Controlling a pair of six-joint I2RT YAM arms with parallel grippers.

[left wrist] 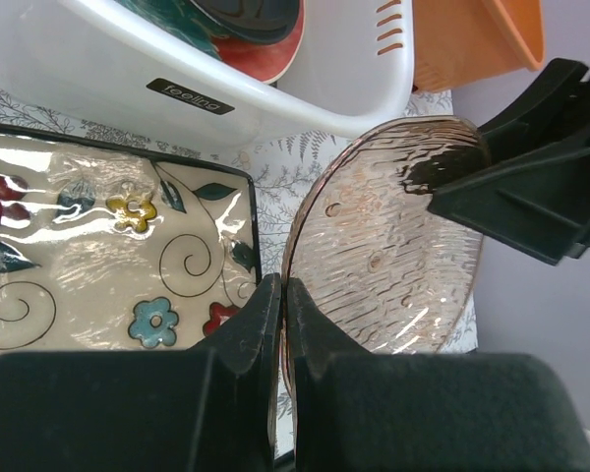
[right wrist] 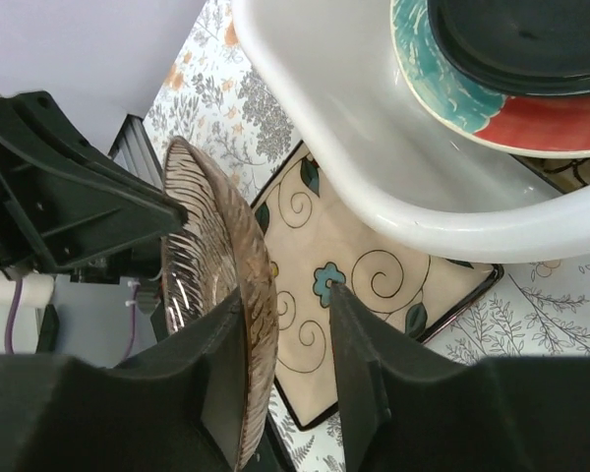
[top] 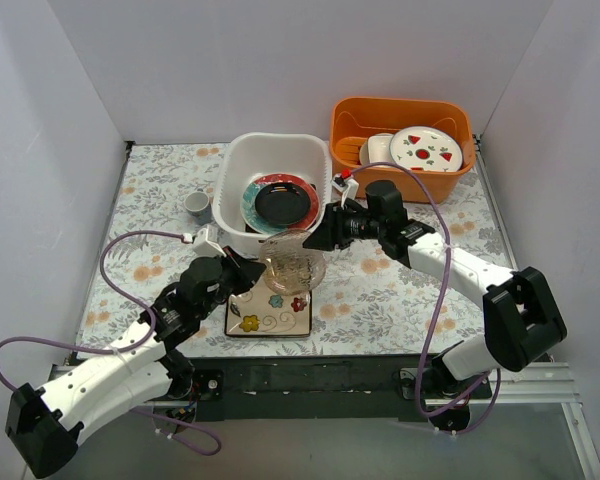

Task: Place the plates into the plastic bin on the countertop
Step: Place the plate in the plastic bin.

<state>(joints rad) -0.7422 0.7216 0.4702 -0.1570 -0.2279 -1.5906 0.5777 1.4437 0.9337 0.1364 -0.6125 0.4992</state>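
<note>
A ribbed, brownish clear glass plate (top: pixel 293 268) stands on edge in the air just in front of the white plastic bin (top: pixel 235 160). My left gripper (left wrist: pixel 285 295) is shut on its left rim. My right gripper (right wrist: pixel 287 293) is open, its jaws straddling the opposite rim (right wrist: pixel 206 226); one finger lies against the plate, the other is apart from it. The bin holds a teal-and-red round plate (top: pixel 252 205) with a dark round plate (top: pixel 283 200) on top. A white square plate with coloured flowers (top: pixel 270 315) lies on the countertop (top: pixel 400 290) below the glass plate.
An orange tub (top: pixel 350 130) at the back right holds a white round plate with red fruit marks (top: pixel 427 148) and other white dishes. A small cup (top: pixel 198 207) stands left of the bin. The black front edge (top: pixel 330 365) runs just in front of the square plate.
</note>
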